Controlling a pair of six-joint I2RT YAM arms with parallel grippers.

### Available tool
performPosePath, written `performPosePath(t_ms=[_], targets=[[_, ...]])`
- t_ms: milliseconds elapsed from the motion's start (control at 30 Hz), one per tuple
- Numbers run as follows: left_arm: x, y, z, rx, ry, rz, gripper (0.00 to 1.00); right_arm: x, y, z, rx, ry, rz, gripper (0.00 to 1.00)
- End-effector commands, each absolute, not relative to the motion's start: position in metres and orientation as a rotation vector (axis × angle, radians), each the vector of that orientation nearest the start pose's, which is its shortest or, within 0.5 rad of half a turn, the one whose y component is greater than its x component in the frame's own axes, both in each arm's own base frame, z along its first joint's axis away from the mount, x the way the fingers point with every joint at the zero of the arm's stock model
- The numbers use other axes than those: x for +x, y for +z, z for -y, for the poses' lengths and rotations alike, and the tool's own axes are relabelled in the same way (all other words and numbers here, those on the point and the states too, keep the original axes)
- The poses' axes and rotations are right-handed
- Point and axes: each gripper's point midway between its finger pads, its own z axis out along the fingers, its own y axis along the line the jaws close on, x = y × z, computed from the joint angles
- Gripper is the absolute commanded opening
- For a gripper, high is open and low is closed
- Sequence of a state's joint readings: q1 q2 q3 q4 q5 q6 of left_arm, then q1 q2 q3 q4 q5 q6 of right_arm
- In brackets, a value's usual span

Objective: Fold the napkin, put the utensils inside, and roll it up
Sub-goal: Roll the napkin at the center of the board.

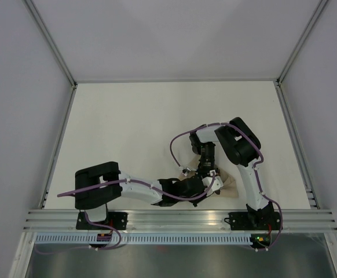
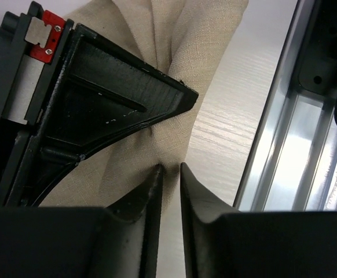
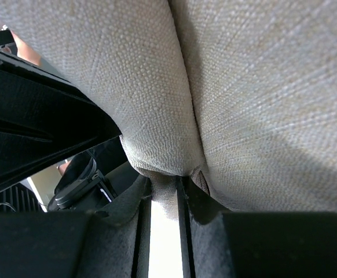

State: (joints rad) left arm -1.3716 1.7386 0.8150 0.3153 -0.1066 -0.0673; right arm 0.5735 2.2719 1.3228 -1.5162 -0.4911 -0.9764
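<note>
Top view: both arms bend inward and meet low and right of centre on the white table (image 1: 157, 127), close to the near edge. The napkin (image 2: 157, 29) sits bunched under and between the two wrists there; only small tan patches of it show past the black housings. Left wrist view: left gripper (image 2: 169, 171) clenched, with its two dark fingers nearly together at bottom centre and a gathered pleat of cloth pinched between the tips. Folds fan up from that pinch toward the top of the frame. A broad black finger of the other arm crosses from upper left, its tip pressed against the same fabric. Pale wood-grain tabletop shows right of the cloth, with the aluminium rail (image 2: 290, 150) along the right edge. Right wrist view: right gripper (image 3: 164, 183) also clamped, with a narrow tuck of weave caught between its tips at bottom centre. The cloth fills most of the frame in two rounded bulges with a deep crease between them. The napkin is crumpled, not flat.
</note>
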Motion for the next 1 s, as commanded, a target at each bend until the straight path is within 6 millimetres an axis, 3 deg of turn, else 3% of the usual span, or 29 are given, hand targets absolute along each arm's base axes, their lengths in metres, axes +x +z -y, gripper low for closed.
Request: performPosePath(t_ms=[0, 133, 333, 567, 767, 800, 833, 867, 900, 967], targets=[[0.107, 0.017, 0.423, 1.276, -0.645, -1.88, 0.2, 0.196, -0.06, -0.172, 1.801, -0.7, 2.03, 0.15], [0.103, 0.009, 0.416, 1.264, -0.646, -1.908, 0.03, 0.2, -0.053, -0.176, 1.806, -0.722, 2.063, 0.25], [0.1, 0.0, 0.406, 1.232, -0.658, -1.942, 0.02, 0.212, -0.023, -0.189, 1.814, -0.831, 2.125, 0.39], [0.095, -0.002, 0.403, 1.187, -0.715, -1.96, 0.02, 0.234, 0.013, -0.194, 1.831, -0.937, 2.24, 0.43], [0.093, 0.0, 0.401, 1.159, -0.766, -1.974, 0.02, 0.26, 0.034, -0.174, 1.887, -0.914, 2.472, 0.44], [0.093, 0.0, 0.401, 1.157, -0.774, -1.974, 0.02, 0.265, 0.047, -0.172, 1.927, -0.899, 2.526, 0.45], [0.095, 0.001, 0.401, 1.147, -0.778, -1.976, 0.02, 0.26, 0.046, -0.166, 1.916, -0.897, 2.546, 0.45], [0.094, 0.002, 0.402, 1.147, -0.791, -1.977, 0.02, 0.268, 0.049, -0.162, 1.924, -0.884, 2.608, 0.45], [0.095, 0.004, 0.403, 1.143, -0.796, -1.974, 0.02, 0.27, 0.061, -0.159, 1.968, -0.868, 2.649, 0.45], [0.096, 0.007, 0.404, 1.133, -0.811, -1.976, 0.02, 0.263, 0.063, -0.148, 1.98, -0.855, 2.673, 0.44]])
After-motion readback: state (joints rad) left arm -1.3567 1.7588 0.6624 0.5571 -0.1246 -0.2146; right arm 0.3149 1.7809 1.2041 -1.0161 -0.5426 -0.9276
